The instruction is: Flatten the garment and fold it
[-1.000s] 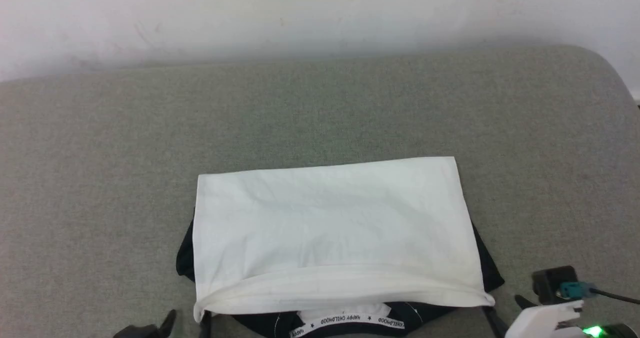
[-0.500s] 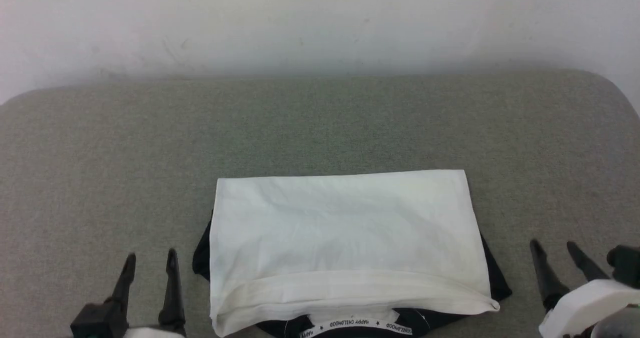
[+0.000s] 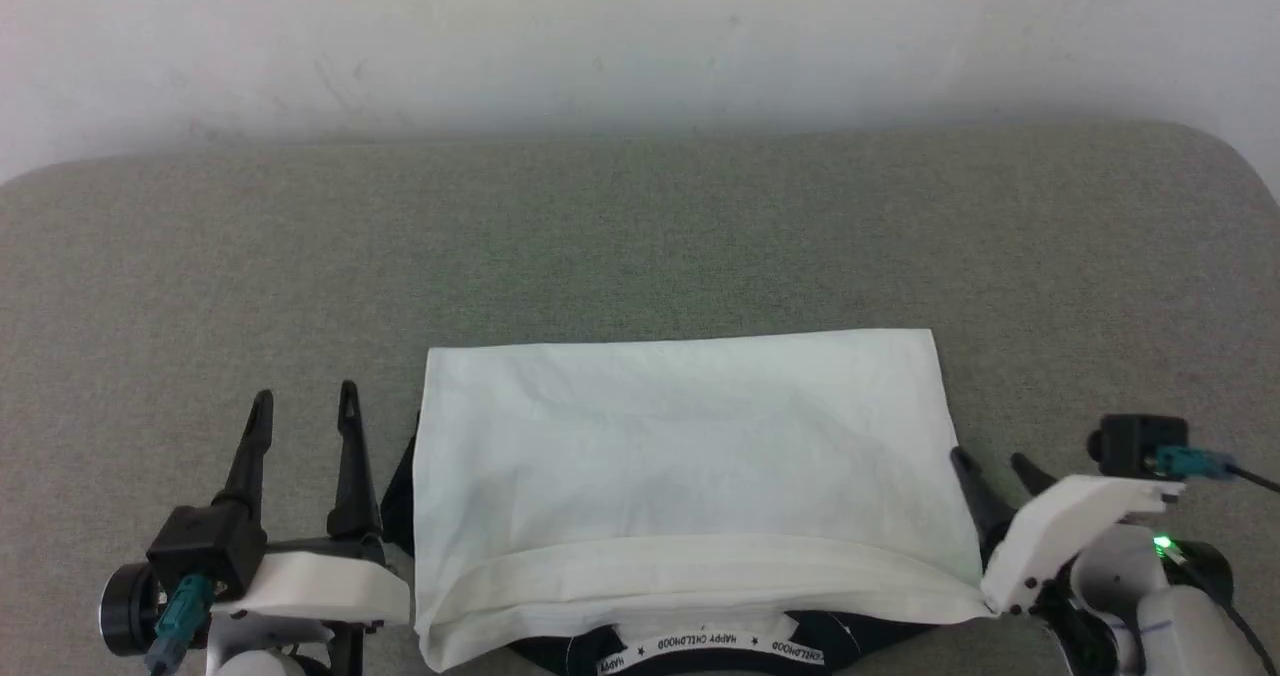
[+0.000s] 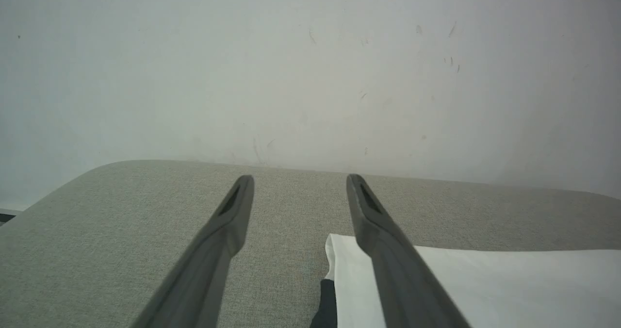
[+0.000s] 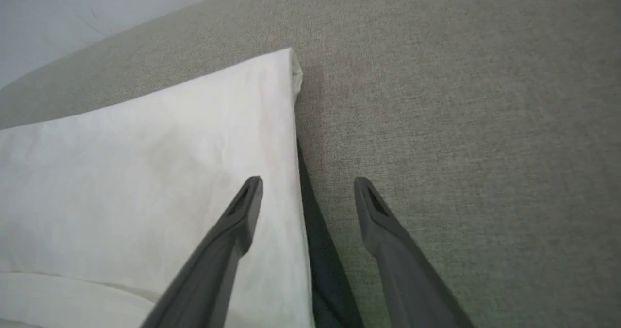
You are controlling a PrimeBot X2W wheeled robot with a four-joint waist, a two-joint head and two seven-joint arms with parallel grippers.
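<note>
The garment lies folded on the cushion, white side up, black collar at its near edge. The left gripper sits just left of it, fingers apart. The right gripper, also spread, straddles its right edge, perhaps touching.

Noted on cushion: garment. Just left of garment: left gripper. Astride garment's right edge: right gripper. Behind garment: wall.
</note>
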